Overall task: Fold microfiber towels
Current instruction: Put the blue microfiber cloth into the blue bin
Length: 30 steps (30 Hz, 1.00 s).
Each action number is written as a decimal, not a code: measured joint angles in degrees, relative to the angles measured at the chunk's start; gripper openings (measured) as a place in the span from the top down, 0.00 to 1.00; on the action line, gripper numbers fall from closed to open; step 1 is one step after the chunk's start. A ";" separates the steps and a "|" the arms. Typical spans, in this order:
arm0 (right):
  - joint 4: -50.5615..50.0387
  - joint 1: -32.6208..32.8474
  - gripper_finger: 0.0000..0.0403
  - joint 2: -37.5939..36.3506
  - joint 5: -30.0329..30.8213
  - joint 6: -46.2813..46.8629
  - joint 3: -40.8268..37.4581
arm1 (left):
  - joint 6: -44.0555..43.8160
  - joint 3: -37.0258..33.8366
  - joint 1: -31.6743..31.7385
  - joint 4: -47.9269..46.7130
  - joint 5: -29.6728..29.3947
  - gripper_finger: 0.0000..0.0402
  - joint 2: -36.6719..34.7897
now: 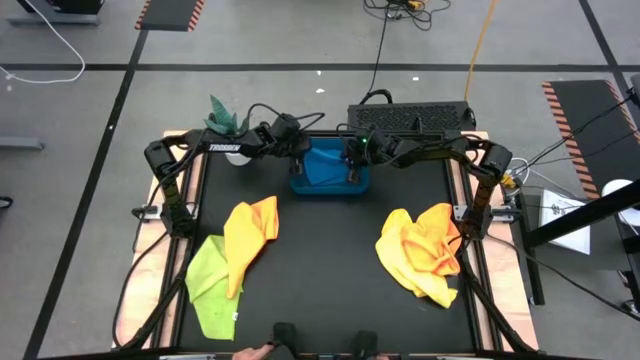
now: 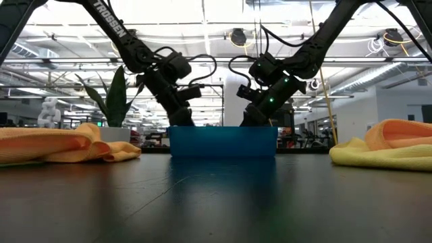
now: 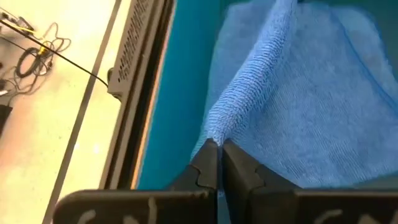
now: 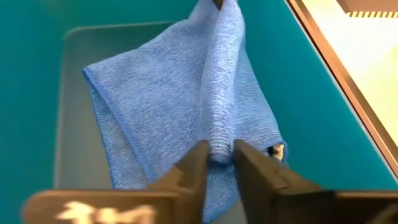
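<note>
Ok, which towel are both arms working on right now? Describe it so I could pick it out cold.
Find the blue tray at the far middle of the black table. The blue towel lies bunched inside it, with the left gripper and right gripper each pinching a fold. It is the only blue cloth and the only one in the tray; the yellow, orange and green towels lie on the table.

One blue towel [image 1: 322, 165] lies rumpled in the tray [image 1: 300, 186] at the table's far edge, while lime green [image 1: 208, 280], orange [image 1: 250, 232] and yellow-orange [image 1: 425, 250] towels lie crumpled toward the near corners.
</note>
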 joint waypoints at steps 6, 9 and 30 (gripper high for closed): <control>-0.77 -0.04 0.98 -0.85 0.03 -0.34 -0.02 | -1.16 0.62 -0.78 -0.25 -0.53 0.99 -1.33; -2.23 0.18 0.99 -3.27 -0.02 0.23 -0.02 | -1.89 0.76 -1.72 -1.31 -0.72 0.99 -4.18; -16.56 19.38 1.00 -29.55 -0.11 8.21 -0.05 | -11.04 0.81 -25.14 -12.28 -9.97 1.00 -27.65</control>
